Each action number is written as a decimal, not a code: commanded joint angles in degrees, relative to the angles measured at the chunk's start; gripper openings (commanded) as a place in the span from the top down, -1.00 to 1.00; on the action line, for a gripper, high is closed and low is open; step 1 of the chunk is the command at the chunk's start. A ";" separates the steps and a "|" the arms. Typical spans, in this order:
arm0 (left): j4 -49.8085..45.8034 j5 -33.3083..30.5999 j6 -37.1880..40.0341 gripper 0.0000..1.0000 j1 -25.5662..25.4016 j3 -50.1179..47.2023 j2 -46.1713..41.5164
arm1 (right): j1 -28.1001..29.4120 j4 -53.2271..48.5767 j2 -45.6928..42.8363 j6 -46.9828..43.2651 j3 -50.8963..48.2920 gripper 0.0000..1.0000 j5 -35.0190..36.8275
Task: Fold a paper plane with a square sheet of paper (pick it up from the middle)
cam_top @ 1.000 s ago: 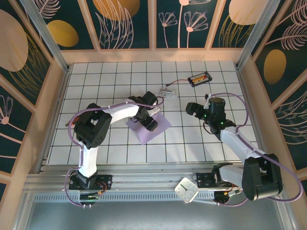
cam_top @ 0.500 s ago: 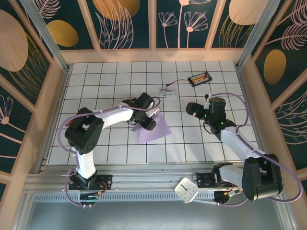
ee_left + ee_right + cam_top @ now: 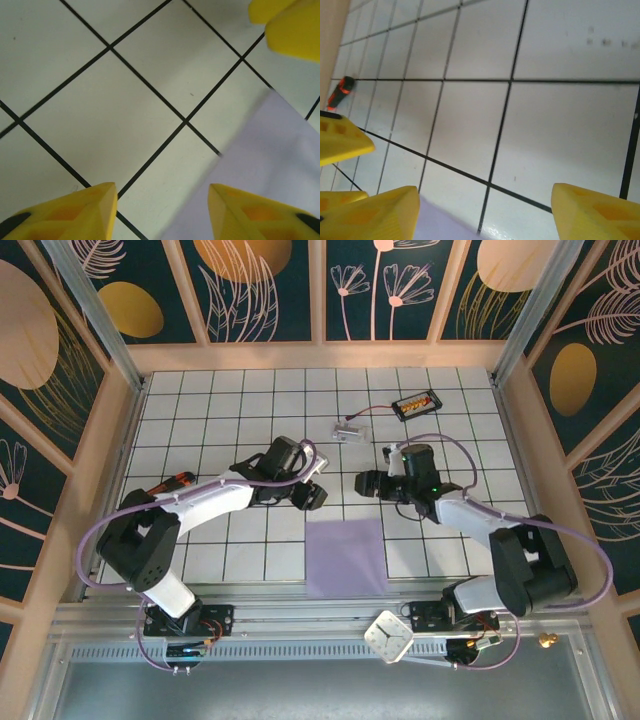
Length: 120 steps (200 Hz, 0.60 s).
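Observation:
The square sheet of paper (image 3: 345,557) lies flat and unfolded on the white tiles near the table's front edge, lavender and plain. There is no paper plane yet. My left gripper (image 3: 308,495) hovers just beyond the sheet's far left corner, open with nothing between its yellow fingers. From the left wrist, the sheet's (image 3: 280,165) edge runs under the right fingertip of that gripper (image 3: 161,187). My right gripper (image 3: 365,483) hangs open beyond the sheet's far right corner, facing the left one. In the right wrist view that gripper (image 3: 485,190) is over bare tile, with the sheet's corner (image 3: 440,227) at the bottom.
A small clear plastic piece with a wire (image 3: 348,430) and a black case (image 3: 415,403) lie at the back. An orange-and-black tool (image 3: 172,480) rests at the left. A white clock-like square (image 3: 388,636) sits on the front rail. Wooden walls close in both sides.
The sheet went from under the left gripper down to the front edge and now lies square. The left gripper has let go. The right gripper swung left toward the centre.

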 commanded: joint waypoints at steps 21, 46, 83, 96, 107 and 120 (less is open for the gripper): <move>5.29 3.34 -4.85 -0.20 -0.16 -3.08 -0.35 | 0.27 -7.61 -4.11 -1.30 -0.15 -0.24 7.10; 9.02 4.85 -8.84 -0.22 -0.29 -6.93 -2.81 | 1.50 -15.59 -8.33 -2.10 -0.24 -0.13 6.77; 9.84 -2.54 -14.28 -0.26 -0.25 -8.04 -4.57 | 11.84 -14.94 -6.37 1.55 -2.66 0.01 -1.95; 9.11 -6.04 -15.87 -0.28 -0.22 -7.10 -4.26 | 13.59 -11.01 -3.49 4.29 -4.37 0.11 -2.83; 8.30 -8.10 -16.92 -0.31 -0.19 -6.50 -4.18 | 14.23 -8.47 -1.35 5.30 -4.87 0.16 -2.81; 7.96 -9.68 -17.89 -0.33 -0.18 -6.41 -4.71 | 14.98 -7.03 1.08 5.55 -4.42 0.21 -1.82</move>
